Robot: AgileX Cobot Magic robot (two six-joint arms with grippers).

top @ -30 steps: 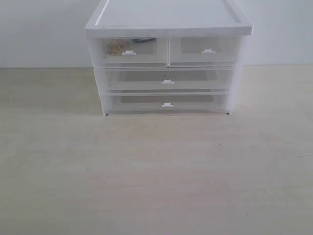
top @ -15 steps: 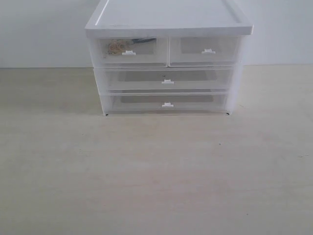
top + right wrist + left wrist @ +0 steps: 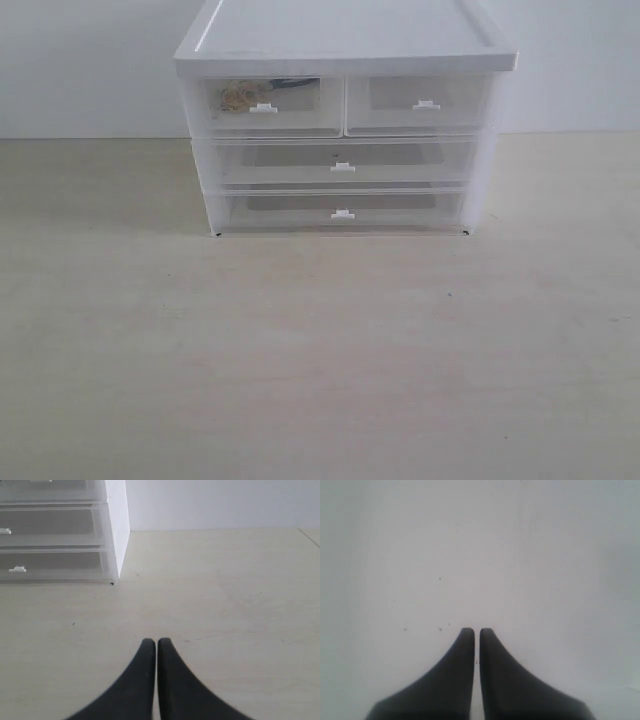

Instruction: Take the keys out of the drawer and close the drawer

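A white plastic drawer unit [image 3: 345, 45] stands at the back of the table. Its upper left half-width drawer [image 3: 290, 118] is pushed in, with a small white tab handle [image 3: 262, 108]. Through its translucent front the gold keys [image 3: 238, 95] show at the drawer's left side. Neither gripper appears in the exterior view. My left gripper [image 3: 476, 630] is shut with nothing in it, over a plain pale surface. My right gripper [image 3: 157, 641] is shut and empty above the table, with the unit's right corner [image 3: 116, 530] ahead of it.
The matching right half-width drawer [image 3: 420, 118] and two full-width drawers [image 3: 343, 150] [image 3: 343, 200] are all pushed in. The pale wooden table [image 3: 320, 350] stretches in front of the unit, and a white wall [image 3: 80, 60] stands behind it.
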